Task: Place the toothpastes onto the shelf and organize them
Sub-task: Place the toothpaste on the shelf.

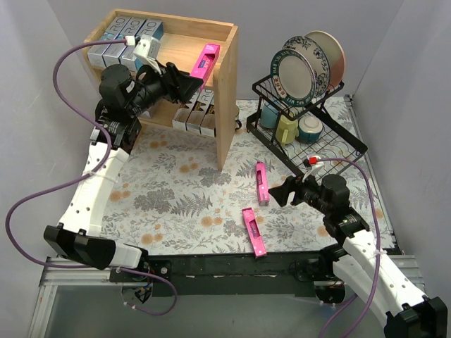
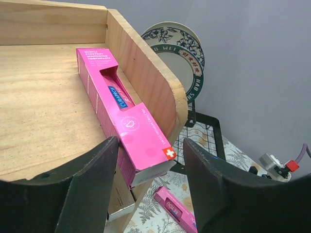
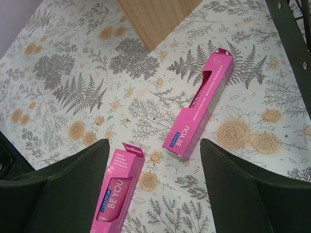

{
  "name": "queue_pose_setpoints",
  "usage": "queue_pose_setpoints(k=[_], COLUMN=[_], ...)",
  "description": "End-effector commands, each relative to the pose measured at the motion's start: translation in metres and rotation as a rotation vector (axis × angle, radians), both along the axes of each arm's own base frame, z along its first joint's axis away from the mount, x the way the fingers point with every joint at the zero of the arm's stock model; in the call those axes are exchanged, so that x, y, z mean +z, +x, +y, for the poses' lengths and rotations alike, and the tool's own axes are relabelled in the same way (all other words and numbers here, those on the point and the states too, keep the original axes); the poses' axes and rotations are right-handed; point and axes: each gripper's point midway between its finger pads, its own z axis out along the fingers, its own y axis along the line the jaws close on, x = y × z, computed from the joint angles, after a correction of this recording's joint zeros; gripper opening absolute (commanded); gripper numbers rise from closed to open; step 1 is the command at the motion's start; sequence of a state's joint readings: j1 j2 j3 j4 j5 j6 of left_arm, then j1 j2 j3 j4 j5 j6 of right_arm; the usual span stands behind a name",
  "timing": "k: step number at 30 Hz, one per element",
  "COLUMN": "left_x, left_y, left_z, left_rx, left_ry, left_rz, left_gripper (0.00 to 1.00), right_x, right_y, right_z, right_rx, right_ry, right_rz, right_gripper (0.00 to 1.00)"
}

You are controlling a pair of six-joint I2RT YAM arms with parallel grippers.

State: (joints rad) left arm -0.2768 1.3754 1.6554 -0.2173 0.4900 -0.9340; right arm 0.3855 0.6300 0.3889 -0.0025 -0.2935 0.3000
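**Shelf** (image 1: 227, 91): wooden, two tiers, at the far left of the counter (image 1: 176, 190), just beside the dish rack (image 1: 310, 137).

**Top tier, filed:** a row of silver cartons (image 1: 130, 34) is packed side by side at the left. One pink carton (image 2: 124, 116) lies lengthwise along the right rim, with its near end poking past the front edge.

**Lower tier, filed:** a short row of cartons (image 1: 194, 118), ends facing the front. They are silver, like those on the top tier.

**Loose, to be filed:** two more pink ones lie flat on the counter to the right of the shelf. The far loose carton (image 3: 199, 107) and the near loose carton (image 3: 116, 191) are near each other but apart.

**Your left claw** (image 2: 150, 145): jaws apart, straddling the overhanging end of the pink carton. One finger looks to lie against its side and the other shows a gap, so nothing is clamped.

**Your right claw** (image 3: 154, 145): jaws wide apart and empty, above the two loose cartons.

**Progress, by my reckoning:** most of the stock is shelved. You have yet to seat the pink carton fully on the tier. After that, bring up the two loose ones and line them up beside it.
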Motion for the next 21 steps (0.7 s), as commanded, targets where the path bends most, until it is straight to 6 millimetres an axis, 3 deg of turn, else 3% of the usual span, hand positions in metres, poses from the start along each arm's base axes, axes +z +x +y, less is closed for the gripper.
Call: queue_pose_setpoints(k=[1,13,21], left_x=[0.006,0.010,0.015], left_y=[0.004,0.023,0.027], left_z=[-0.007,-0.011,-0.014], left_rx=[-0.039,-0.024,-0.033], left_ry=[-0.020,-0.077,-0.140], left_rz=[-0.013,-0.010,0.002], left_gripper=[0.53,0.39,0.36], right_x=[0.016,0.015,0.017], right_y=[0.005,0.005,0.006], right_z=[-0.001,-0.002,-0.001], right_rx=[-0.008,-0.009,-0.009], right_ry=[0.003,0.000,-0.001], right_rz=[-0.056,-0.056,-0.056], right_gripper=[0.84,0.84,0.84])
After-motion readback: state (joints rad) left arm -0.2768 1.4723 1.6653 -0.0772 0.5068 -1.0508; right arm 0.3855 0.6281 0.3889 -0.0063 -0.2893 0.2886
